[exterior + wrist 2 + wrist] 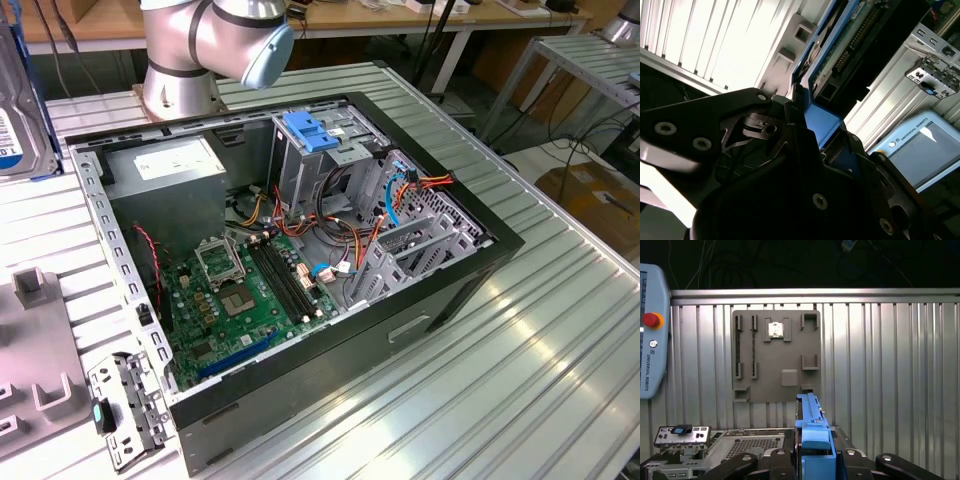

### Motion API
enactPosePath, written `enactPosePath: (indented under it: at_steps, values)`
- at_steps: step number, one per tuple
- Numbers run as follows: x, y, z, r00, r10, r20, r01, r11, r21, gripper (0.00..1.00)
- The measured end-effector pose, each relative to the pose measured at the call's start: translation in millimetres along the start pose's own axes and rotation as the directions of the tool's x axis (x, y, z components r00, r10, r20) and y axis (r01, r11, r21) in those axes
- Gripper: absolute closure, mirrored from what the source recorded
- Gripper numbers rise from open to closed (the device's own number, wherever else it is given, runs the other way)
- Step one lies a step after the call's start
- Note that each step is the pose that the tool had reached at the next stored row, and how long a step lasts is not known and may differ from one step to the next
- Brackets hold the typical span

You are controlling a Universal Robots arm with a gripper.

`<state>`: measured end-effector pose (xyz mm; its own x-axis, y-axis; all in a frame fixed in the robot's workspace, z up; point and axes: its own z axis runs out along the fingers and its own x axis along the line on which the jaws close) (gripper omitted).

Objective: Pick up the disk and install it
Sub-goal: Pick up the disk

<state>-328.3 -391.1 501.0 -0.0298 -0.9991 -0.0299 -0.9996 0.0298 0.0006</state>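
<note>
The gripper [814, 460] is clamped on the disk [809, 420], with its black fingers [855, 460] pressed on either side of the blue rail at the disk's near end. In the first wrist view the disk stands on edge and points straight away from the wrist, lifted over the ribbed metal surface [890, 365]. Beyond its far tip lies a grey plate [775, 355] with raised slots. In the second wrist view the gripper [815, 127] shows the same hold: the blue rail sits tight between the dark links, and the disk [840, 45] shows its circuit-board edge.

In the exterior view the disk [15, 105] is at the exterior view's left edge. It is upright, its white label with a blue band faces the camera, and it is close to the open case [300, 250]. The arm [210, 40] has its base on the far side of the surface [560, 340], behind the case, and its shoulder joint leans toward the exterior view's right.

Inside the case, the cage [310, 135] with a blue latch stands at the far side. The power supply [165, 165] sits toward the exterior view's left of it. A metal bracket [125, 410] lies just beside the case's near left corner, and the plate [35, 370] is to the left of that. A pendant [650, 330] rests on the surface.
</note>
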Motion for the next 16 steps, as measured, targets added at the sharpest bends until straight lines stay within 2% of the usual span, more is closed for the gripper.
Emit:
enactPosePath:
  at_steps: [11, 13, 16]
  values:
    - [-1.0, -33.4, 0.0, 1.0000, 0.000, -0.0001, 0.000, 1.0000, -0.0012, 0.63]
    - [-1.3, -43.8, 0.0, 1.0000, 0.000, 0.0000, 0.000, 1.0000, -0.0015, 0.63]
    - [-1.5, -52.3, 0.0, 1.0000, 0.000, -0.0001, 0.000, 1.0000, -0.0016, 0.63]
